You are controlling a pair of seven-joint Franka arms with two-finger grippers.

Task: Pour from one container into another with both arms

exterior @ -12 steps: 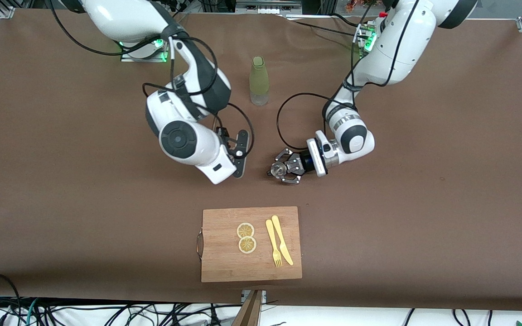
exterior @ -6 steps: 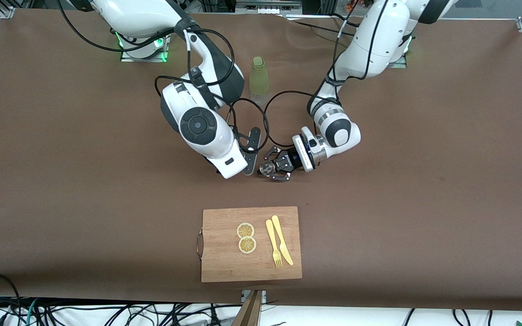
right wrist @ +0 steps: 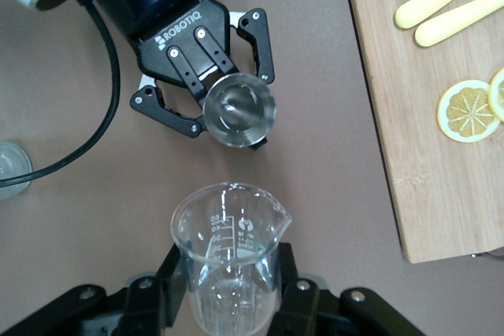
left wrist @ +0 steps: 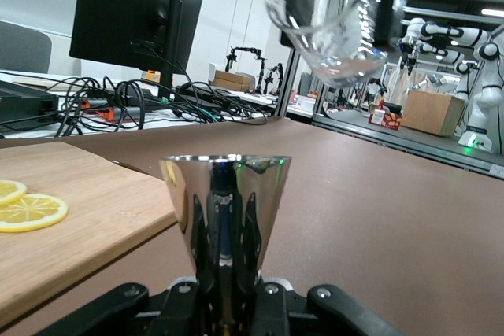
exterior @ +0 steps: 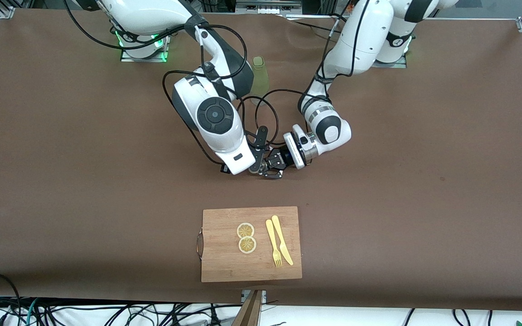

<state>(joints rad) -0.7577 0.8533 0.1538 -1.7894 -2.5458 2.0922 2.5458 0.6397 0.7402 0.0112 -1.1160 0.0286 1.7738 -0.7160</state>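
**Beaker over steel cup at mid-bench**

The glass beaker (right wrist: 228, 261), clear with printed measuring marks and a pouring lip, sits clamped in the right tool (right wrist: 228, 304), whose fingers press on it from either side. In the left wrist view the same beaker (left wrist: 331, 25) hangs in the air, tilted, above the steel cup (left wrist: 224, 210). That cup (right wrist: 239, 110) is a shiny cone-shaped measure, upright, gripped at its base by the left tool (right wrist: 209, 88), whose black linkage fingers close around it. In the front view the two tools meet over the middle of the bench; the left tool (exterior: 273, 165) shows there, while the right one is largely hidden under its own white wrist.

The bench (exterior: 61, 181) is covered in a plain brown mat running to its edges. The left wrist view shows a dark monitor (left wrist: 130, 17) with tangled cables under it, cardboard boxes and other white robot arms.

A wooden cutting board (exterior: 224, 262) with a small metal handle lies nearer the front camera than the tools. On it lie two lemon slices (exterior: 246, 237) touching each other, and just beside them a yellow fork (exterior: 273, 242) and yellow knife (exterior: 282, 240) side by side. A tall pale-green bottle (exterior: 261, 77) stands between the two bases, partly covered by the right arm's elbow. Black cables loop from both wrists between bottle and tools.
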